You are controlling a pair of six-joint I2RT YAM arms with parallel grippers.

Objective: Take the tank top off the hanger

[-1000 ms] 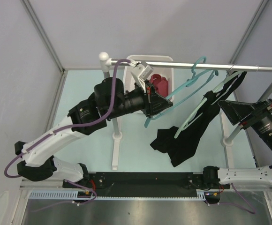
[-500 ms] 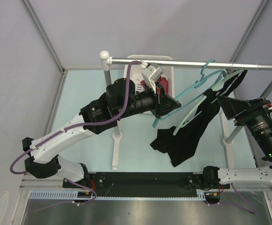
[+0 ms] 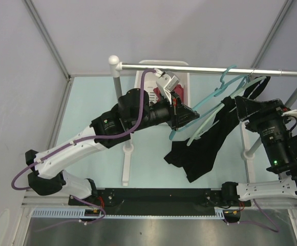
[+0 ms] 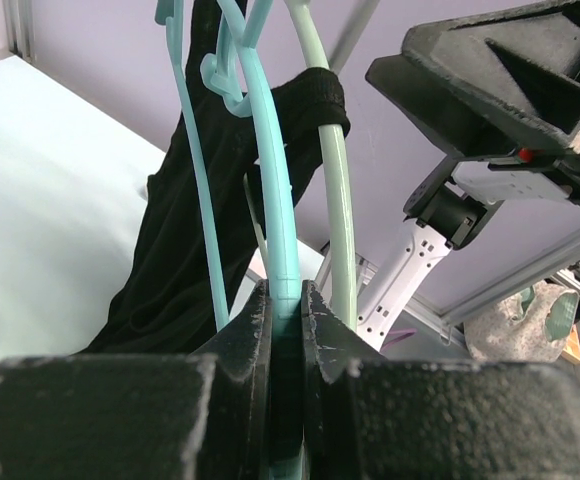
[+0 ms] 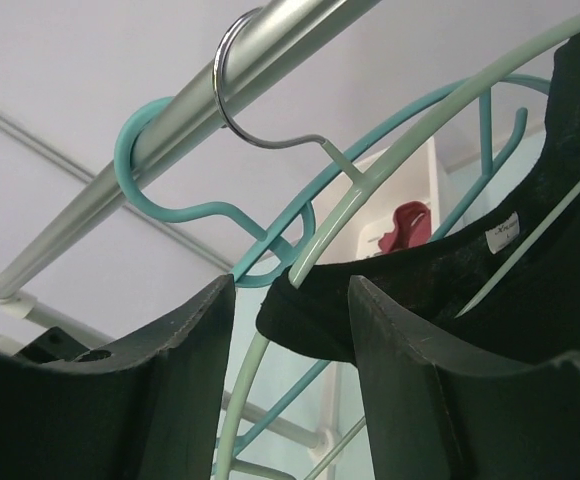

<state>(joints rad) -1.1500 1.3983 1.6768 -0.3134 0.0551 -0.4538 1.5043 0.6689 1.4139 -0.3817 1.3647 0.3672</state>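
left gripper [image 4: 285, 330] is clamped on teal hanger [image 4: 275, 200], seemingly to steady it | right gripper [image 5: 290, 290] is held part-open at tank top [image 5: 400, 270] strap, nothing gripped yet

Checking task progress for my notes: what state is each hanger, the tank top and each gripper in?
tank top, hanging by a strap from the pale green hanger
pale green hanger, hooked on the rail
teal hanger, hooked on the rail
left gripper, shut on the teal hanger
right gripper, open around the strap
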